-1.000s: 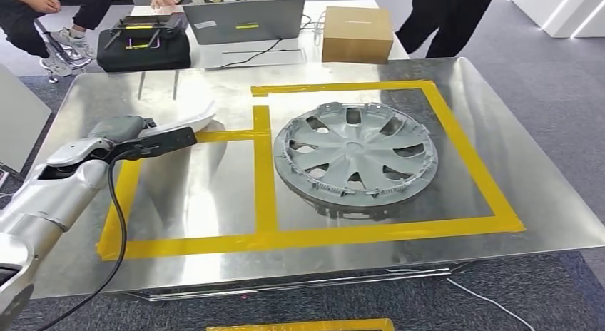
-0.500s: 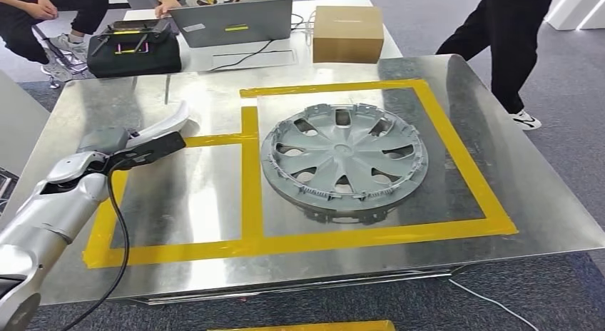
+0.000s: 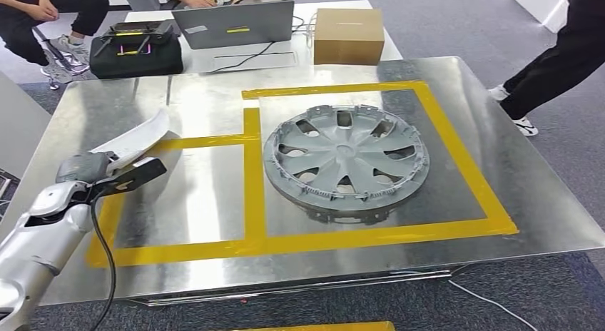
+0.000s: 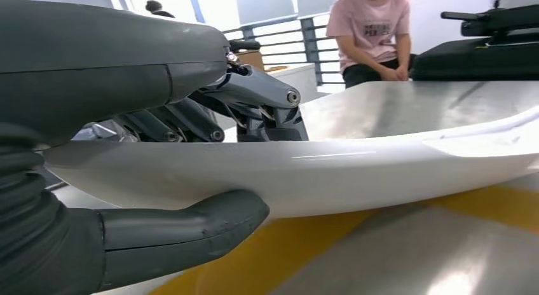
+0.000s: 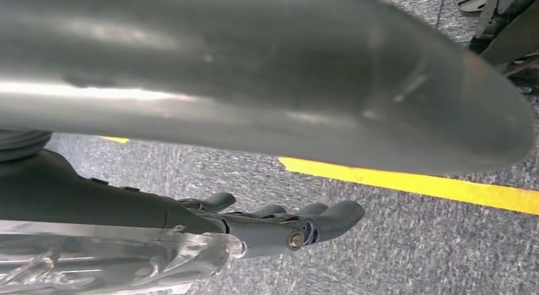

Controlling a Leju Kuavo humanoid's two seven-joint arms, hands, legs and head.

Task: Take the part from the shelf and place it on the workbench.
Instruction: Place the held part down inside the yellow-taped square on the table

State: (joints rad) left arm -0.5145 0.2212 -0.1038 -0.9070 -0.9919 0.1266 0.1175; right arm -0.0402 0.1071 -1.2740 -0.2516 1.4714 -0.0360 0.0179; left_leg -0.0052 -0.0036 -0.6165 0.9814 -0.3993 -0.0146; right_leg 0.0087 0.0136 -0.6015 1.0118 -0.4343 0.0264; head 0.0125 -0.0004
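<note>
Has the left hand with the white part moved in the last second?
Yes. The left hand and white part have pulled back toward the robot, away from the hubcap, now over the yellow tape square's left edge.

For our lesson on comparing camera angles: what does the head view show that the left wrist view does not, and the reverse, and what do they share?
Head view alone: the grey wheel cover lying inside the yellow tape frame, the laptop and the cardboard box. Left wrist view alone: the thumb pressed under the part, seen close, and a seated person in a pink shirt. Both: the left hand holding the white part over the metal workbench.
</note>
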